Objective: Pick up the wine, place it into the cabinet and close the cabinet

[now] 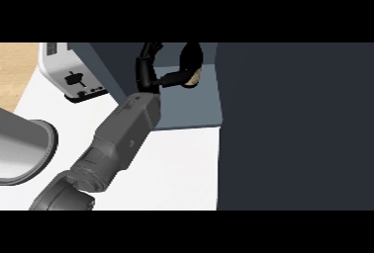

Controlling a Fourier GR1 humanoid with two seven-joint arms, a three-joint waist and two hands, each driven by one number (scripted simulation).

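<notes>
Only my left arm shows, running from the lower left up to the open cabinet. My left hand (pixel 150 69) is inside the cabinet, above its blue-grey shelf (pixel 186 106). Its fingers and thumb are curled round the wine bottle (pixel 194 78), which shows only as a dark shape with a tan end between the fingers. I cannot tell whether the bottle touches the shelf. The cabinet's dark door (pixel 292 123) stands open and fills the right side of the view. My right hand does not show.
A white toaster (pixel 70 74) stands at the back left of the white counter (pixel 175 163). A large grey round vessel (pixel 22 148) sits at the left edge, close to my forearm.
</notes>
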